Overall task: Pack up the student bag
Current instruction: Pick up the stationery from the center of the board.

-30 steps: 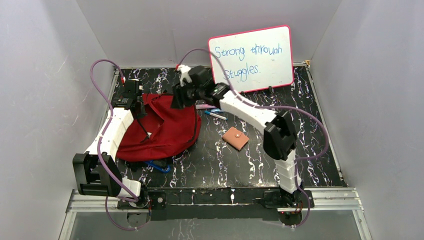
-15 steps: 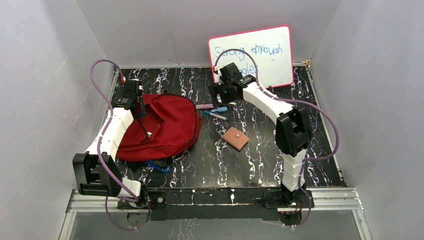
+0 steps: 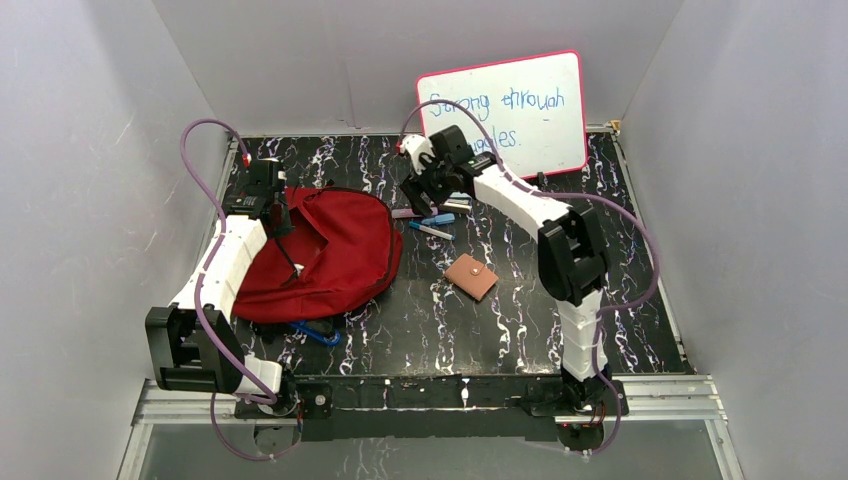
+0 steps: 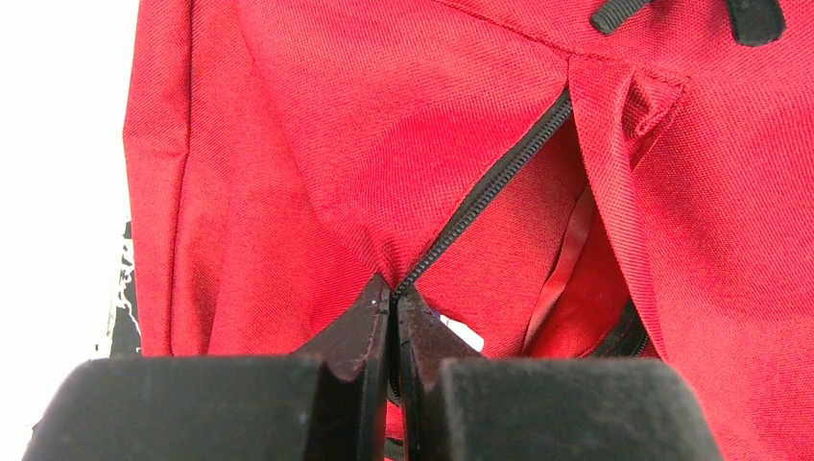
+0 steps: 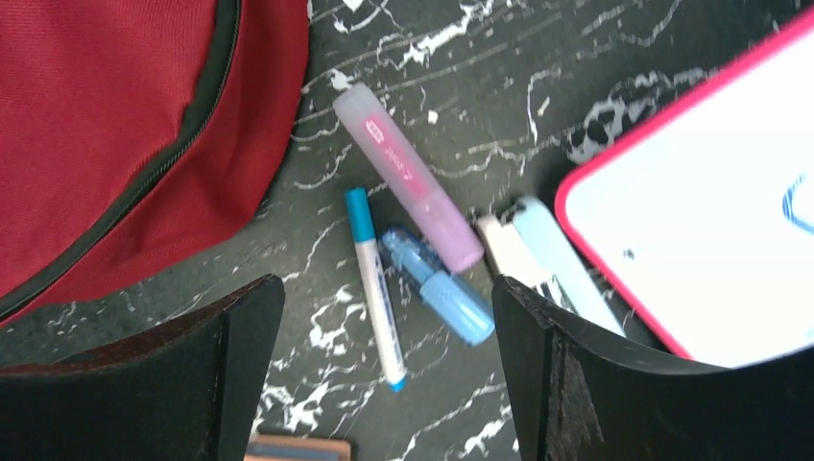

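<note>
The red student bag lies at the left of the table, its black zipper partly open. My left gripper is at the bag's back left edge. In the left wrist view it is shut on the bag's fabric at the zipper line. My right gripper hangs open and empty above a cluster of pens to the right of the bag. The right wrist view shows, between its jaws, a pink highlighter, a thin blue pen, a blue highlighter and two pale markers.
A tan wallet lies in front of the pens, its edge just visible in the right wrist view. A pink-framed whiteboard leans on the back wall, close behind the right gripper. A blue clip pokes out from under the bag's front.
My right arm left the bag's opening, swung right toward the whiteboard, then came slightly back left over the pens. The left arm and bag have not moved.
</note>
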Available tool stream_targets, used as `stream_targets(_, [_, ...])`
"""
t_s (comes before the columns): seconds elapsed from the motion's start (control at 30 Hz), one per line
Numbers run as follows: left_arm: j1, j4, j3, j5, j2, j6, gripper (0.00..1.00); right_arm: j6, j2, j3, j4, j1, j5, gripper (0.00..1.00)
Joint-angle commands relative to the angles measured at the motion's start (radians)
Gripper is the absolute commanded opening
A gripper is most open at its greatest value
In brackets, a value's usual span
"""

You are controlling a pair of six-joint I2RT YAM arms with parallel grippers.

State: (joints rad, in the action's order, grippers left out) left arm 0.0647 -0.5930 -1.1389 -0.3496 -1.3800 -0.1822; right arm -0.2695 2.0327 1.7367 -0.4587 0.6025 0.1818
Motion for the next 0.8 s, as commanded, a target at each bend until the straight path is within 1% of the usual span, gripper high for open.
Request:
stream_targets(0.0, [-0.006,-0.020,-0.023,0.011,0.040,0.004,0.00,-0.165,0.086,0.115,0.031,0.002,0.098,0.87])
stream_targets(0.07, [-0.006,-0.021,-0.021,0.009,0.041,0.004,0.00,-0.195,0.121,0.158,0.020,0.005,0.121,0.85])
stream_targets(0.27, [-0.006,-0.022,-0.023,0.011,0.041,0.004,0.00,-0.256,0.257,0.311,-0.048,0.023,0.132,0.73])
stream_targets(0.4, [-0.006,-0.022,-0.023,0.010,0.039,0.006,0.00,-0.281,0.339,0.396,-0.094,0.039,0.117,0.70])
stream_targets(0.53, [-0.006,-0.022,-0.020,0.005,0.039,0.007,0.00,-0.292,0.385,0.428,-0.110,0.049,0.104,0.68])
stream_targets(0.77, [-0.006,-0.023,-0.018,0.004,0.038,0.007,0.00,-0.305,0.406,0.426,-0.126,0.051,0.097,0.66])
